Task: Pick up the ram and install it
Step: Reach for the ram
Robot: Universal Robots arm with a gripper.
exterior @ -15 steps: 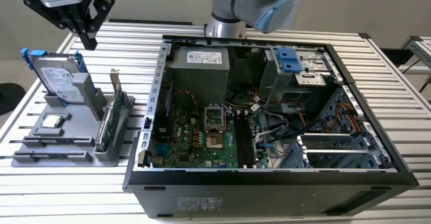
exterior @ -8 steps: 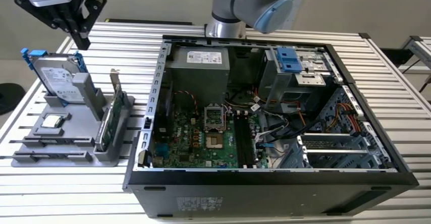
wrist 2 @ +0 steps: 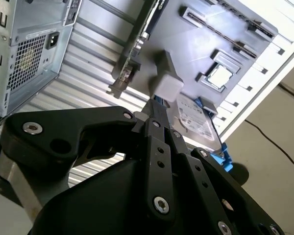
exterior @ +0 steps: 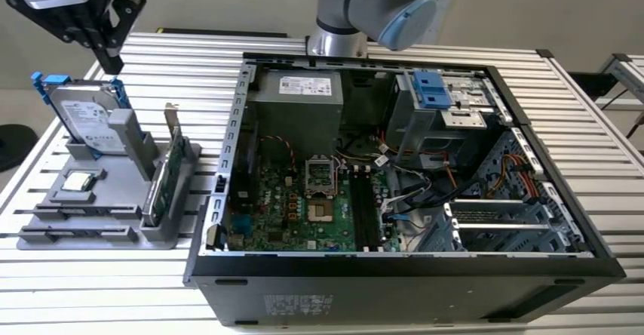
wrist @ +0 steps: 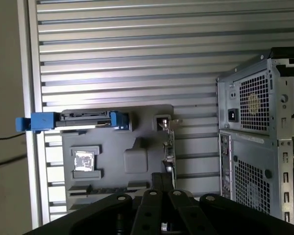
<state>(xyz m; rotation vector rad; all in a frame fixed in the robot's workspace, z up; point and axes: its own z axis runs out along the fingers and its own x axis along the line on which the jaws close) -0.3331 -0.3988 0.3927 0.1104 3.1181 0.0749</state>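
My black gripper [exterior: 111,63] hangs shut and holds nothing, high above the back of the grey parts holder [exterior: 161,233] at the exterior view's left. Its fingers press together in both wrist views [wrist 2: 152,111] [wrist: 161,178]. A thin dark stick, which I take for the ram [exterior: 78,212], lies in a groove along the holder's front edge. It shows again as a long narrow strip [wrist 2: 220,23] in the second wrist view. The open computer case [exterior: 216,271] lies to the exterior view's right, and its long memory slots [exterior: 363,208] sit on the green motherboard.
On the holder stand a silver hard drive with blue rails [exterior: 86,116], a green expansion card with a metal bracket [exterior: 173,165] and a square chip [exterior: 81,182]. The arm's base [exterior: 337,41] rises behind the case. The ribbed metal table [exterior: 181,56] surrounds everything.
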